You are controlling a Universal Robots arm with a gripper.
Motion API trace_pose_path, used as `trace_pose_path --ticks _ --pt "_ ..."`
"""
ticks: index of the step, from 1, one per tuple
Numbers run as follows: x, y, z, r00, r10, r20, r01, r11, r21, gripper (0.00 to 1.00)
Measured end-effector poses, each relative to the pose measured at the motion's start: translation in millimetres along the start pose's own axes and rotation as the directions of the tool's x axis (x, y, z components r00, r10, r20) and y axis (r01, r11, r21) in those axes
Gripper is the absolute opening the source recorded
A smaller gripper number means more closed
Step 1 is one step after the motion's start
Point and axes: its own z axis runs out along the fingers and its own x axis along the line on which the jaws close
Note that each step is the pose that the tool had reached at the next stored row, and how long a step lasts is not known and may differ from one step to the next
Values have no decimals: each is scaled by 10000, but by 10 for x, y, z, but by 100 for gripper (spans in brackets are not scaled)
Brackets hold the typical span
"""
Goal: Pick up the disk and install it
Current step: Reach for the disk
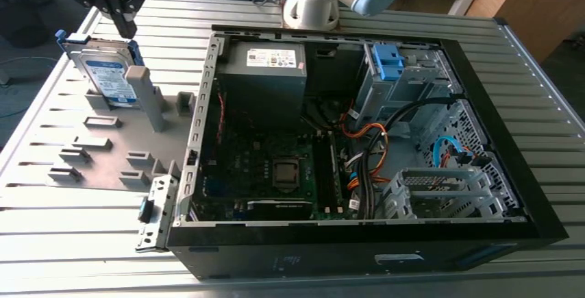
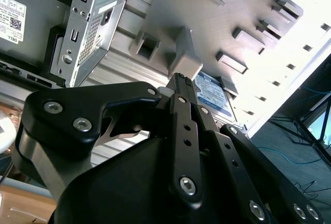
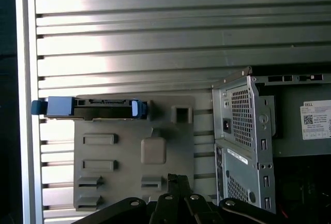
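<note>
I see the slatted table (image 1: 82, 222) carrying a grey plate (image 1: 105, 175) beside an open case (image 1: 366, 257) mid-table.

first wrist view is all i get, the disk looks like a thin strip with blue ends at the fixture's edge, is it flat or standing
Observer: Standing. In the exterior view the disk stands on edge in the grey fixture, with its label facing the camera.
Operator: where's the gripper relative to it
Observer: The gripper hangs near the disk's top edge and is apart from it.
Operator: anything in the case's drive bay
Observer: A bare blue bracket sits at the top of the drive cage inside the open case.
</note>
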Motion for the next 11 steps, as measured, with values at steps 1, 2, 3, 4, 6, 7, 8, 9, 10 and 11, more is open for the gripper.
trace_pose_path --ticks 1,2,3,4,6,7,8,9,10,11 --pt "3 0 0 10000 0 0 0 10000 0 11" --pt "7 -1 0 10000 0 1 0 10000 -1 11" --pt "10 -1 0 10000 0 1 0 10000 -1 11" --pt "12 -1 0 10000 0 1 0 10000 -1 11" --pt "18 -1 0 10000 0 1 0 10000 -1 11" --pt "20 -2 0 10000 0 1 0 10000 -1 11" --pt "23 -2 0 10000 0 1 0 10000 -1 11" --pt "26 -2 0 10000 0 0 0 10000 -1 11" --pt "29 -2 0 10000 0 1 0 10000 -1 11" --pt "32 -2 0 10000 0 1 0 10000 -1 11"
